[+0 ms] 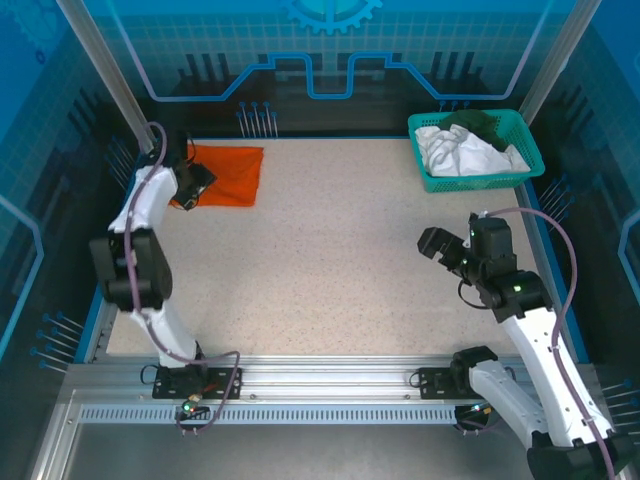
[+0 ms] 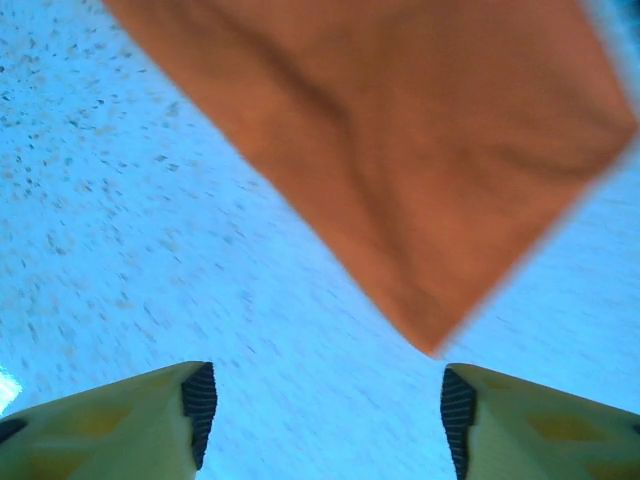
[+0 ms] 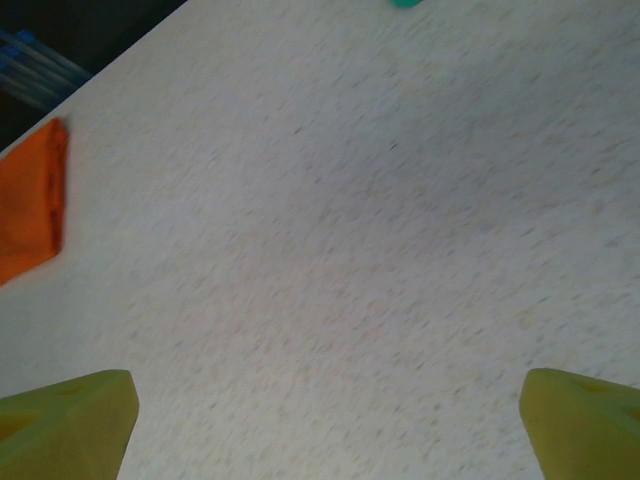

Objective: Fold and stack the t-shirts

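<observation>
I think the folded orange t-shirt [image 1: 228,174] lies flat far from the basket [image 1: 478,183] to start the pile, my empty left hand [image 2: 325,402] open there too, my right hand [image 3: 325,412] open nearer the basket.

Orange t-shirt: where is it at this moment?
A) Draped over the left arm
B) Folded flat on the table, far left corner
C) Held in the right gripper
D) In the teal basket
B: the orange t-shirt lies folded flat on the table at its far left corner, well apart from the basket, and the left gripper is open just short of the shirt's corner.
</observation>
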